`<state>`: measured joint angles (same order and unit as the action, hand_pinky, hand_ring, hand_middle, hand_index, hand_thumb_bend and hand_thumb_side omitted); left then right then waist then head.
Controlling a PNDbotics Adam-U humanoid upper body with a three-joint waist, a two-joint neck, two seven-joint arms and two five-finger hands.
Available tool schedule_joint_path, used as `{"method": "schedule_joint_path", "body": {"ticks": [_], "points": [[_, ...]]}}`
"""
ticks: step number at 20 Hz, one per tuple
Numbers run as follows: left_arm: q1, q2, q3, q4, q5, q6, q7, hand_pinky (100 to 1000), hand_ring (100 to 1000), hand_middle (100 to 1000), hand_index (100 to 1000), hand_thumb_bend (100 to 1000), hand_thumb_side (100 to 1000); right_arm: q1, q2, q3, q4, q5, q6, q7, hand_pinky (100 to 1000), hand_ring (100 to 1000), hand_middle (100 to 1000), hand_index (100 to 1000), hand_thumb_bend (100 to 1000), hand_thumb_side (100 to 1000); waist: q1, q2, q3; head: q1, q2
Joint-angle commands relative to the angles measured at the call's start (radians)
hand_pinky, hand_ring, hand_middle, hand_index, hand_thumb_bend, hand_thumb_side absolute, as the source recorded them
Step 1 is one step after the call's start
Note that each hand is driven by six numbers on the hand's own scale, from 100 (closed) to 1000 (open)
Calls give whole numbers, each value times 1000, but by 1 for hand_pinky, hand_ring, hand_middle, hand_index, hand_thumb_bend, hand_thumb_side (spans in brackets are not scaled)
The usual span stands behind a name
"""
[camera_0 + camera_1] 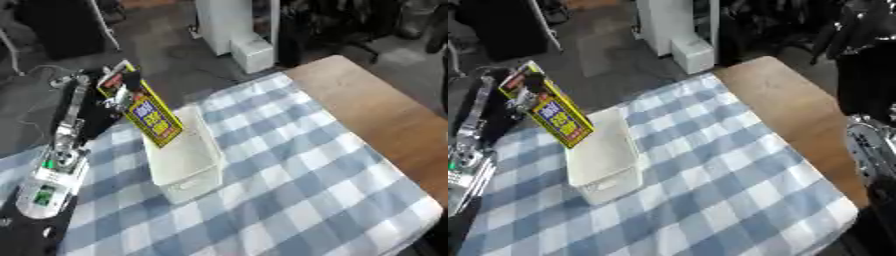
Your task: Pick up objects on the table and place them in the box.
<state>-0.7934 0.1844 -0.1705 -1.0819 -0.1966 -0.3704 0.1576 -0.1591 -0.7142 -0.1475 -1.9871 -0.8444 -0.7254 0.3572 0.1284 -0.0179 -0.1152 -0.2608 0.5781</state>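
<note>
You had the yellow packet [147,112] in the left hand [122,95], fingers curled round its upper part, packet tilted with its lower corner hanging over the left rim of the white box [203,172], so this looked like mid-placement: lifted and carried, not yet let go. It wasn't clear whether the packet's tip was touching the rim or just above it. Box interior looked bare white as far as visible, nothing in it that I could make out, though the packet hid the far part of the left wall. Nothing else was lying on the checked cloth [297,165], so judging by that, this packet was the last item left to drop. Right hand showed at the upper right edge of the right eye view, above part of the right arm [874,145]. What remained: lower the packet inside the walls, release
</note>
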Motion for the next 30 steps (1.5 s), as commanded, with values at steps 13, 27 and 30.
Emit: {"method": "schedule_joint_path", "body": {"ticks": [13, 27, 30], "points": [[-62, 0, 30, 247, -160, -183, 46, 100, 100, 100, 420, 331, 682, -43, -36, -1, -13, -26, 17, 16, 463, 428, 453, 600, 100, 1000, 0, -6, -13, 27, -32], [-106, -4, 42, 299, -202, -230, 70, 100, 100, 100, 397, 334, 684, -69, -41, -5, -13, -55, 42, 12, 462, 427, 451, 597, 100, 1000, 7, -6, -30, 42, -47], [-108, -8, 38, 331, -229, -217, 43, 100, 100, 296, 517, 336, 691, -75, -41, -6, -13, -61, 48, 11, 462, 427, 451, 597, 100, 1000, 9, -6, -35, 47, -50]]}}
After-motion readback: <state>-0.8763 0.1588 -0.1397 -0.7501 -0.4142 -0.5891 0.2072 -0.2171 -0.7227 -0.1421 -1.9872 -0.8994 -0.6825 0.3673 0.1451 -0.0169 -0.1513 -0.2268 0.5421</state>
